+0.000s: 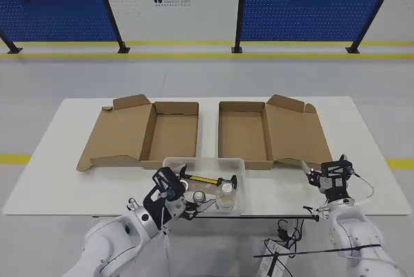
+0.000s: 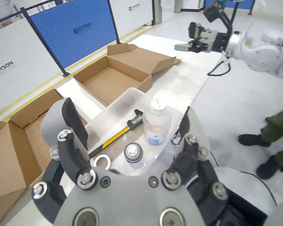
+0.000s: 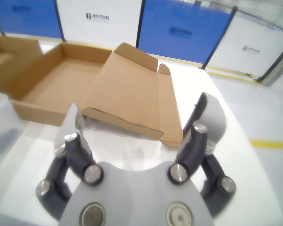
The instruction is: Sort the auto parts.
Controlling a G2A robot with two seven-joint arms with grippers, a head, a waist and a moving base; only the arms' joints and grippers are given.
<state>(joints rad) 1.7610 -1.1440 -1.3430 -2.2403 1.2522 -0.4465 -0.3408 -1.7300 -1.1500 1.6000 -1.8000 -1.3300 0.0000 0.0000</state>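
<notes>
Bench: we see a white bench (image 1: pixel 55 173) carrying two cardboard boxes and one clear bin.
Bin: a shallow, see-through plastic bin (image 1: pixel 203 162) sits at the middle of the bench's near edge, just in front of the gap between the boxes. Every part we can make out lies inside it.
Caliper: a digital caliper (image 2: pixel 122 131) with a yellow-and-black beam and a dark display head lies flat on the bin's floor, along its far side.
Bottle: a clear bottle (image 2: pixel 156 125) with a white cap and a blue-marked label stands upright in the bin's right end.
Can: a small cylinder (image 2: pixel 133 152) with a silvery top stands upright just beside the bottle, on its left.
Ring: a flat, pale metal ring (image 2: pixel 102 161) lies on the bin's floor left of the can, partly hidden behind the pincer's linkage.
Left box: an open brown box (image 1: pixel 172 135), its lid spread toward the bench's left edge.
Right box: an open brown box (image 1: pixel 243 135), its lid spread toward the right edge.
Left pincer: the left pincer (image 2: pixel 127 106) is released, its fingers wide apart, and hovers over the bin's near-left part, holding nothing.
Right pincer: the right pincer (image 3: pixel 138 102) is released and holds nothing. We see it above the bench toward the near right corner, close to the right box's lid.
</notes>
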